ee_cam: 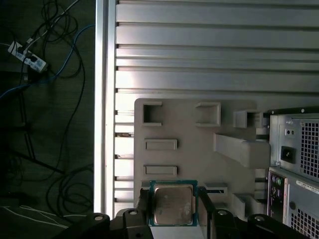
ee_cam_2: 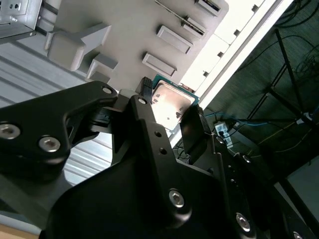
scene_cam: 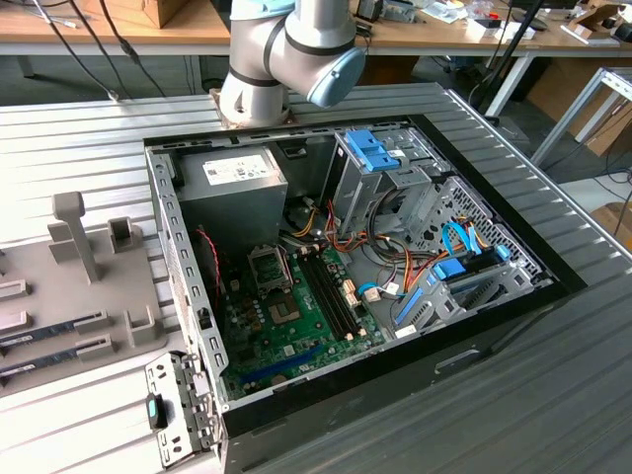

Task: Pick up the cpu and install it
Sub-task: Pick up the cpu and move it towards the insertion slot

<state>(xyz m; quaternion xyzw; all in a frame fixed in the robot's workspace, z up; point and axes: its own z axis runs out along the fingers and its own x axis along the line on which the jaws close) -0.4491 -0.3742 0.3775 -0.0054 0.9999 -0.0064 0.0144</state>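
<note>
I see the open computer case (scene_cam: 395,383) standing on the ribbed table (scene_cam: 513,415), with the grey tray (scene_cam: 89,296) on the exterior view's left. In both wrist views my gripper (ee_cam: 174,211) has its fingers clamped on opposite edges of the cpu (ee_cam: 172,201), metal top showing. The cpu is held above that tray's edge, and it is lifted clear.

The cpu (ee_cam: 173,203) has a dull silver metal top and green board rim. Matt black gripper (ee_cam: 173,211). Ribbed, shiny metal worktop (ee_cam: 209,50). Matt grey plastic tray (ee_cam: 184,127).
</note>
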